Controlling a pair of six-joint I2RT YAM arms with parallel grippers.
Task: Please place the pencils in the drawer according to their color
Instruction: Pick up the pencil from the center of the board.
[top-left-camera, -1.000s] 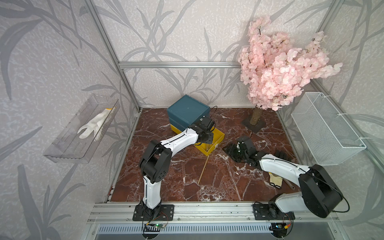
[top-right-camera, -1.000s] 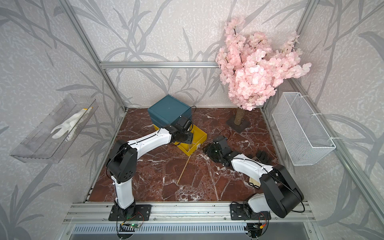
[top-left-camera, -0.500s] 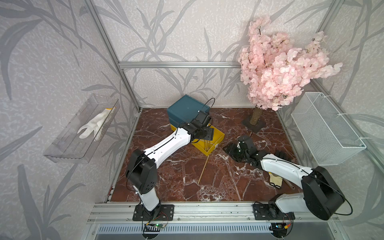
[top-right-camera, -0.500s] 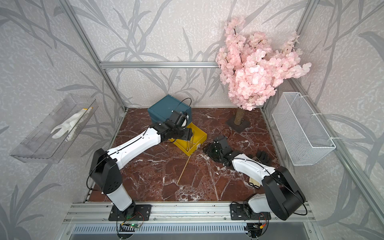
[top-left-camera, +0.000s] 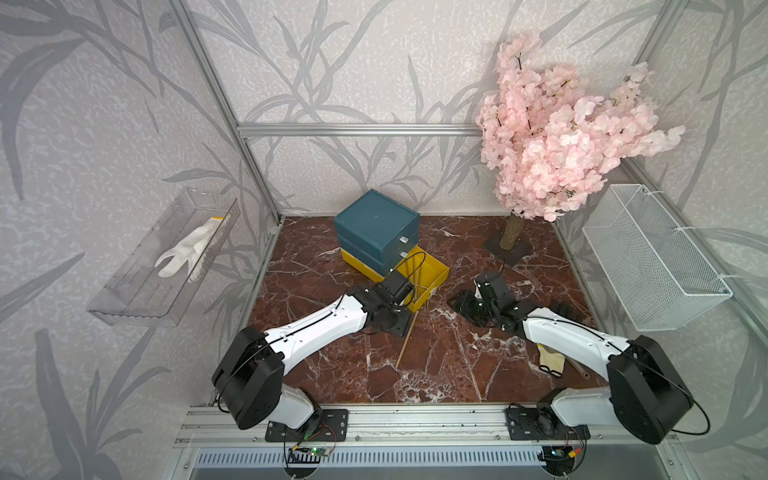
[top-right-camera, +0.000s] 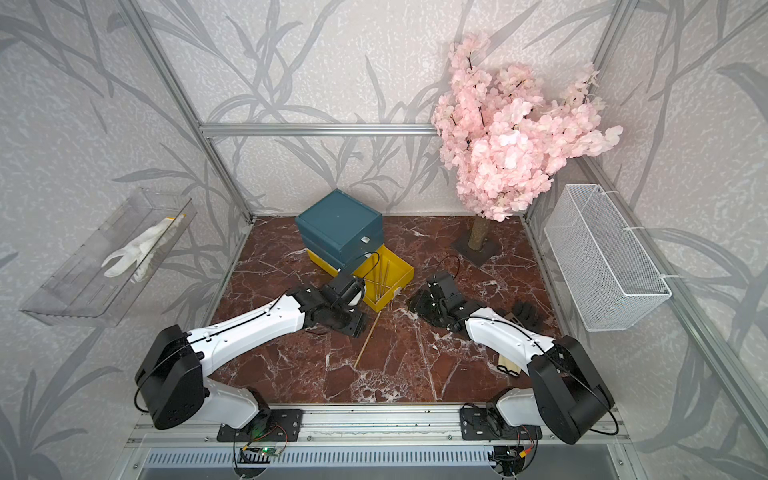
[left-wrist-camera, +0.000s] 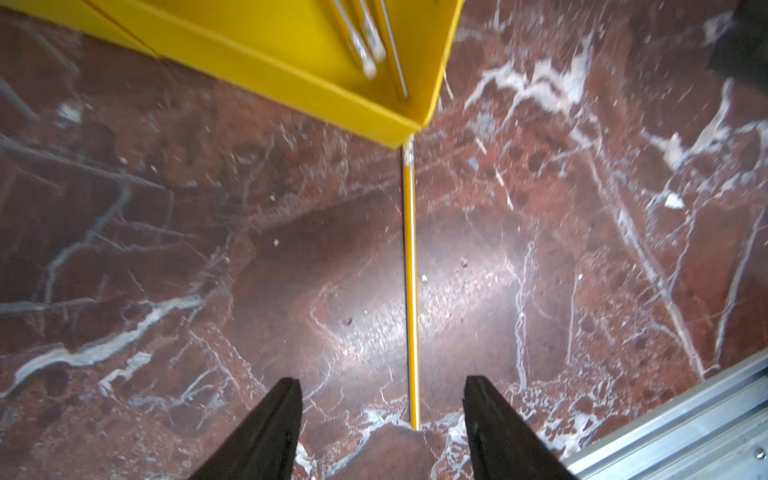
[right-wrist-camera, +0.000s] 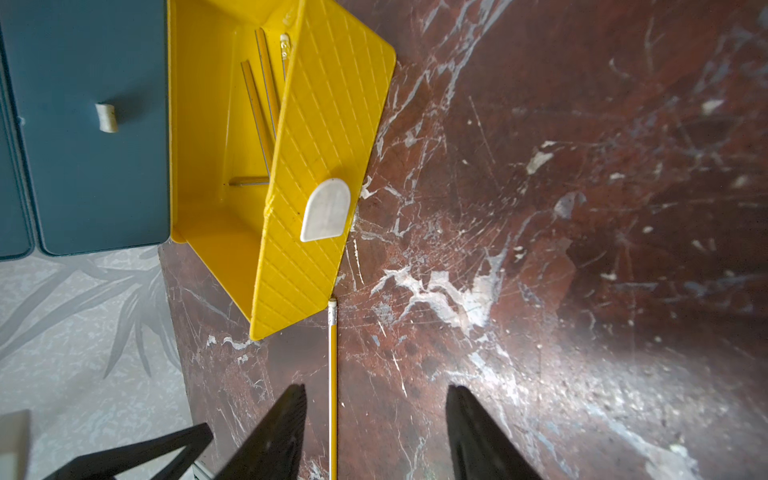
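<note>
Yellow pencil (top-left-camera: 406, 340) laid flat on counter (top-left-camera: 436, 374), pale end at corner of pulled-out yellow tier (right-wrist-camera: 324, 124) of drawer (top-left-camera: 374, 216). Other yellow pencils (right-wrist-camera: 267, 83) seen inside. Judged light, stiff, thin, apt to roll; best pinched mid-shaft. Left jaws parted, empty, pencil's near end seen between them. Right jaws parted, empty.

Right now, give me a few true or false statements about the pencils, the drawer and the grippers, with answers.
1. The yellow tier is pulled open. True.
2. Every pencil is in the drawer. False: one yellow pencil lies on the table, its end by the tier's corner.
3. The left gripper holds a pencil. False: it is open and empty.
4. Both teal tiers are shut. True.
5. The right gripper is open. True.
</note>
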